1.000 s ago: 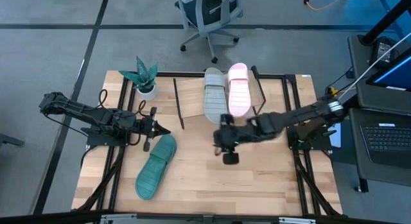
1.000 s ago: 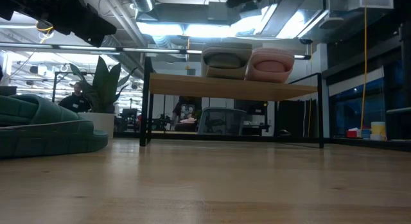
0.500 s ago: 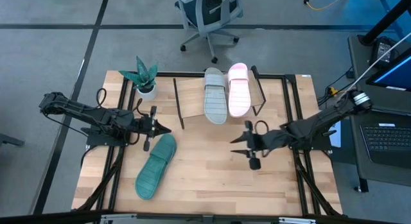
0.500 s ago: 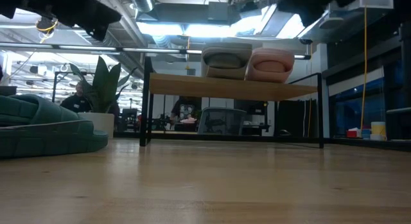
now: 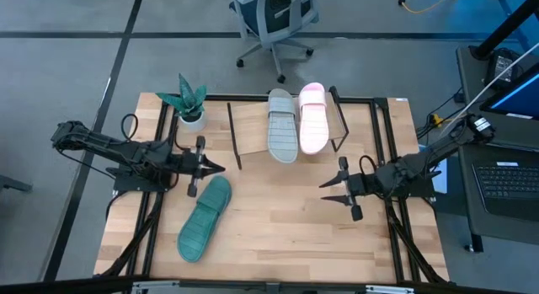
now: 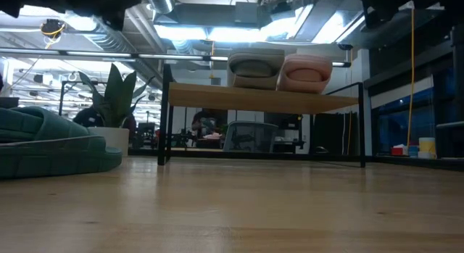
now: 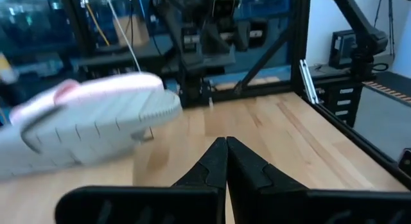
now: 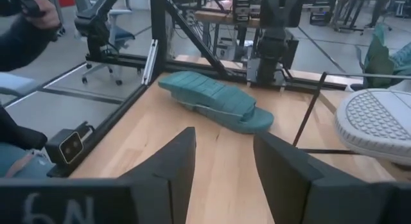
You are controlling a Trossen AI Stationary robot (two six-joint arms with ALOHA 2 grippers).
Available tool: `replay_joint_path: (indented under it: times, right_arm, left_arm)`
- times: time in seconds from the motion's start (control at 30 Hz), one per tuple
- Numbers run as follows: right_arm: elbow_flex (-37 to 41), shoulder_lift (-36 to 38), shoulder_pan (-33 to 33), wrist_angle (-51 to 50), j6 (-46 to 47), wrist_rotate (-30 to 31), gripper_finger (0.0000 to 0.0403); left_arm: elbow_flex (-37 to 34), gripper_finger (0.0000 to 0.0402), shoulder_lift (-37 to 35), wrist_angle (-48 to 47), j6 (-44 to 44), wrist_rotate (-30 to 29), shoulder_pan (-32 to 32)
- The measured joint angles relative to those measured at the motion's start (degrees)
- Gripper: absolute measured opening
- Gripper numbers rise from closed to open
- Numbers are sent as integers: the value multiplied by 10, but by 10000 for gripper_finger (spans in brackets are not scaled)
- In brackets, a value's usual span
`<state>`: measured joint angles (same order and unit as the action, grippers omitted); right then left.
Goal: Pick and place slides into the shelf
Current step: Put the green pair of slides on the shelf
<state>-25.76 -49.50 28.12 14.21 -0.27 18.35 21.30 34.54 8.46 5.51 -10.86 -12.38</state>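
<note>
the left pincer (image 7: 226, 161) is seen closed and empty in its wrist view, the right pincer (image 8: 223, 161) spread apart in its own. from above, grey (image 5: 281, 125) and pink (image 5: 313, 117) slides are seen on the shelf (image 5: 253, 125), the teal slide (image 5: 205, 216) on the surface (image 5: 269, 235) beside a plant (image 5: 189, 100).

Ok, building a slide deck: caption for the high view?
Grey slide and pink slide shelved; teal slide waits on the table between both arms.

potted plant (image 5: 189, 101) stood at the table's far left corner | office chair (image 5: 274, 20) stood on the grey floor behind the table | laptop (image 5: 505, 183) lay on a desk at right
</note>
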Motion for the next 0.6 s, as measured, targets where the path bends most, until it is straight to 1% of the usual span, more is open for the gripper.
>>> replay_joint_path:
  times: [0.1,0.17,0.3,0.37,0.43,0.6]
  right_arm:
    - [0,1,0,-3,-5,0,159]
    - [0,1,0,-2,-9,0,159]
    - [0,2,-2,-2,-17,0,158]
    - [0,2,-3,-3,-17,0,159]
    - [0,2,-3,-2,-17,0,158]
    - [0,2,-3,-3,-18,0,159]
  left_arm:
    - [0,0,0,20,25,-2,0]
    - [10,0,0,13,32,-8,0]
    - [65,0,0,-9,18,-24,0]
    - [104,0,5,-55,17,-24,0]
    - [146,0,16,-122,17,-26,0]
    - [233,0,80,-281,12,-38,-15]
